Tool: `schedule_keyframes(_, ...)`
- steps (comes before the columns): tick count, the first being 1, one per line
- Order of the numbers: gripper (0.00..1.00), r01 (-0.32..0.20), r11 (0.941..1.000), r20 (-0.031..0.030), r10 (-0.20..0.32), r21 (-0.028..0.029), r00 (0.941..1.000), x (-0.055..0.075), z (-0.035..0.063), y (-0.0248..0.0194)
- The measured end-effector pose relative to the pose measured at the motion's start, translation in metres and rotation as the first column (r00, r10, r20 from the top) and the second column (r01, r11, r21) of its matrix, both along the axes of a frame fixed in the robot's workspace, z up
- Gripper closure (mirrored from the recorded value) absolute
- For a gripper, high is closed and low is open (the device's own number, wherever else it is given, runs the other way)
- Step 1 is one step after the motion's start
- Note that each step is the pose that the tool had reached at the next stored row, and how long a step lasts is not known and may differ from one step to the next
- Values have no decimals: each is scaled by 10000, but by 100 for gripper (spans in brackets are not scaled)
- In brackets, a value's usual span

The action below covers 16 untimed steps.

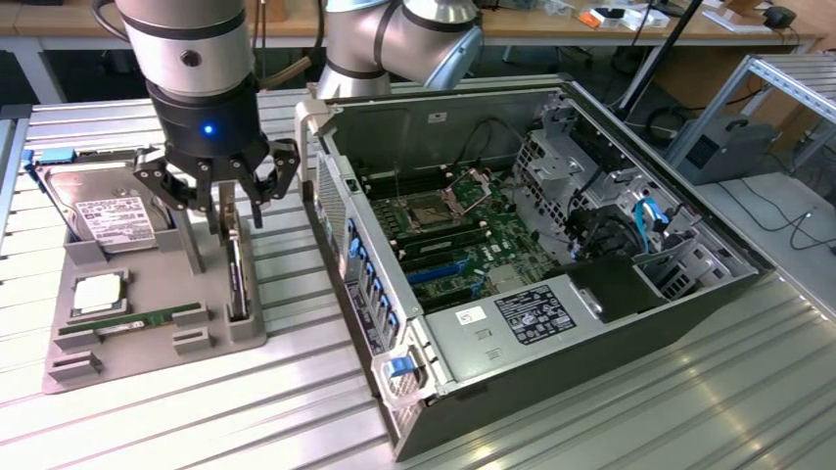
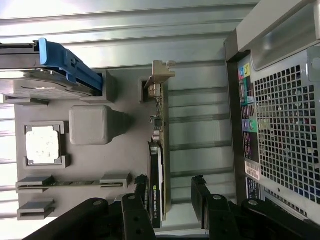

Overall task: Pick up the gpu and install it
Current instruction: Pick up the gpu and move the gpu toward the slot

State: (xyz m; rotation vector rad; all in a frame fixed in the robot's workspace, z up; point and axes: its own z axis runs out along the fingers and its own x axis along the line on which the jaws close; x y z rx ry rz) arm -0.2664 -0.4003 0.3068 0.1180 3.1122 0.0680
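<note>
The gripper (image 2: 170, 184) hangs partly open over the gray tray (image 1: 157, 269), 1 finger (image 2: 141, 187) on each side of the gpu (image 2: 161, 150), which stands on edge in the tray's slot. If the closing fingers sit off-center, they may tilt or jam the gpu.

Nearby case wall (image 1: 337, 230) stands clear of gpu (image 1: 237, 279).
</note>
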Motion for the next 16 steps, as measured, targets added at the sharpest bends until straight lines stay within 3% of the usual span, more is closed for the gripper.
schedule_keyframes(16,52,0,10000,-1,0,-1,10000,0,-58,-1)
